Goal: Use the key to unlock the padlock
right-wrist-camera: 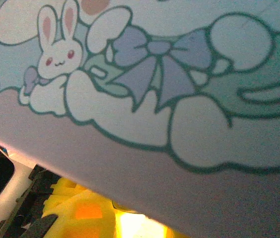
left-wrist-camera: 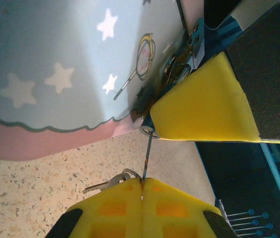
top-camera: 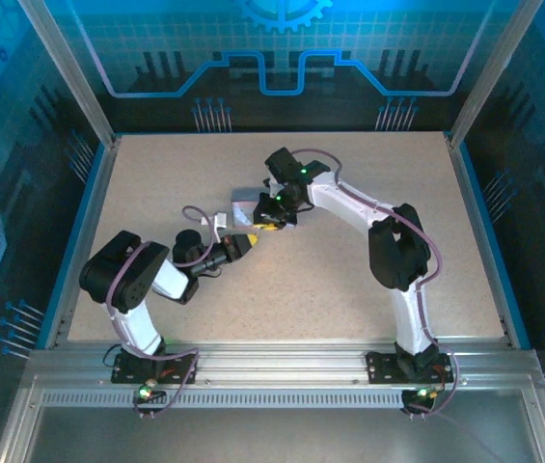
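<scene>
Walls [top-camera: 282,58] glowing blue, printed with circuit lines and a gear, close in a speckled beige table [top-camera: 349,289] framed in aluminium. A slotted rail [top-camera: 282,371] on the near side of the tin carries both arm bases. The left arm [top-camera: 137,280] and right arm [top-camera: 397,251] both bend inward to meet at the tin [top-camera: 245,204], a pale blue box with stars, a rabbit and a pink scalloped band, standing near the middle of the table.

The right gripper [top-camera: 277,220] sits just beside the tin's near edge. One yellow finger [left-wrist-camera: 204,99] lies flat against the padlock [left-wrist-camera: 148,130], which hangs at the tin's edge with its round lower end clear of the table. Whether the pair is clamped on it cannot be told.

The left gripper [left-wrist-camera: 142,187], on the near side of the tin, has its yellow fingers pressed together on the key [left-wrist-camera: 146,156], whose thin blade rises from their seam to touch the padlock's lower end. A ring [left-wrist-camera: 126,174] and a second key [left-wrist-camera: 100,186] lie beside those fingers.
</scene>
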Available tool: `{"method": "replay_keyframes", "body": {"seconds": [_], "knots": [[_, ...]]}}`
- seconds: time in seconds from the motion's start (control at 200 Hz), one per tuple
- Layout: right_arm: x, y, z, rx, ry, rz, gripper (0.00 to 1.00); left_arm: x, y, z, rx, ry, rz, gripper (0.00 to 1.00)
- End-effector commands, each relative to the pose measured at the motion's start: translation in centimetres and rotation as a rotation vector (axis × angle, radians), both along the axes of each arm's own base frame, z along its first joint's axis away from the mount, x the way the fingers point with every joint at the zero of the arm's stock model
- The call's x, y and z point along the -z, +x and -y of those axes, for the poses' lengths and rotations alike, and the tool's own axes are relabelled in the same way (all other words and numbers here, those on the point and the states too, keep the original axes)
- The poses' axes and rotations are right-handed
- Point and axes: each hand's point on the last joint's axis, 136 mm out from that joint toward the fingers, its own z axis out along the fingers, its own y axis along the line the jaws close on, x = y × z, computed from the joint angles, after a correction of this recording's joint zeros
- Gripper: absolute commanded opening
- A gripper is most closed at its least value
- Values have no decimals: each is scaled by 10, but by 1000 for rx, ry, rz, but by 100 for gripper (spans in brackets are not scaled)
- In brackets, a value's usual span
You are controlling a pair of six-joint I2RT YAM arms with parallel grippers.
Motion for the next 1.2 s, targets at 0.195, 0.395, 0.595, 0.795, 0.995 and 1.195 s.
{"method": "replay_keyframes", "body": {"seconds": [0.195, 0.395, 0.595, 0.795, 0.995, 1.195], "knots": [[-24, -31, -3, -86, 61, -55, 10, -42, 9, 2, 1, -8, 141, 0], [-21, -33, 0, -92, 36, -56, 9, -53, 8, 7, 42, -12, 143, 0], [-19, -37, -4, -104, 31, -61, 9, -62, 10, 8, 44, -17, 148, 0], [-22, -41, -8, -118, 55, -79, 8, -57, 12, -1, -10, 60, 148, 0], [-25, -48, -11, -134, 79, -101, 8, -61, 15, -7, -44, 108, 169, 0], [-28, -50, -15, -130, 116, -117, 8, -58, 16, -6, -42, 116, 161, 0]]}}
